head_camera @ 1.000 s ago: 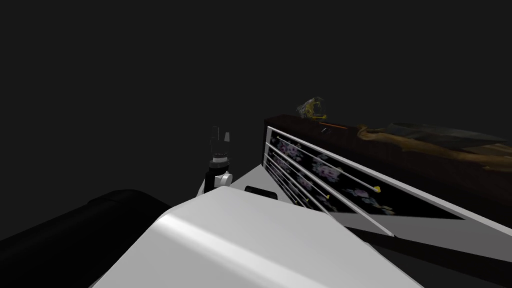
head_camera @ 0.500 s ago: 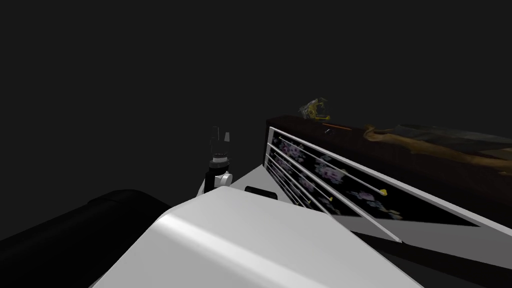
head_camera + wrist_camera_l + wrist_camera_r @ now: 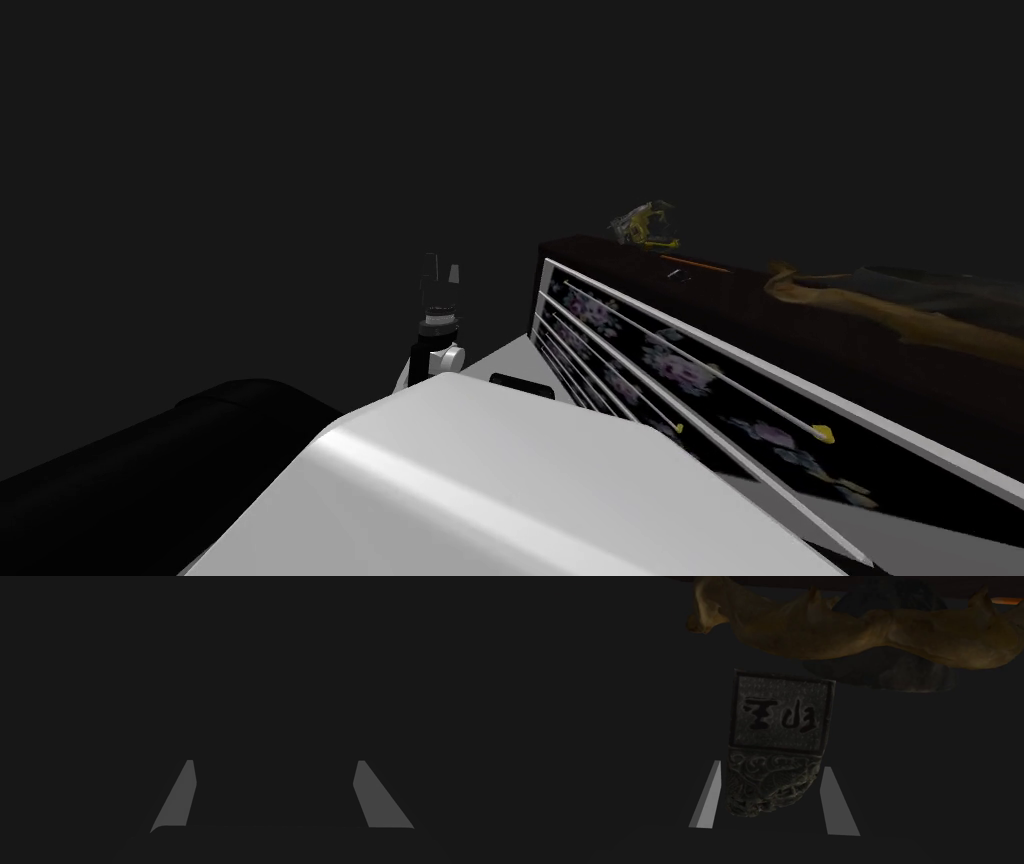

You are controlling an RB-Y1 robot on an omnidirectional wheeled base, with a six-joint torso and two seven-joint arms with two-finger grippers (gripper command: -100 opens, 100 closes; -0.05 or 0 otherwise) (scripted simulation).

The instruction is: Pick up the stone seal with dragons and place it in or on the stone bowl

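Note:
The stone seal [image 3: 782, 716] is a dark grey block with a carved, scrolled body and an end face bearing characters. It sits between the two fingers of my right gripper [image 3: 771, 765], which is shut on its carved sides. Just beyond it lies the stone bowl [image 3: 832, 636], dark grey with a wavy brown stand around it. In the head view the bowl [image 3: 900, 315] rests on a dark, long piece of furniture [image 3: 760, 300] at the right. My left gripper [image 3: 275, 761] is open and holds nothing; in the head view it [image 3: 441, 268] stands upright left of the furniture.
A small yellow-green object [image 3: 645, 222] and a thin orange strip [image 3: 690, 262] lie on the far end of the furniture top. Its front carries white rods with yellow tips [image 3: 822, 433] over a floral panel [image 3: 670, 360]. The room around is very dim.
The furniture, bowl and yellow-green object have slid to the right and closer in the head view, so I have moved or turned. The left gripper stays as it was.

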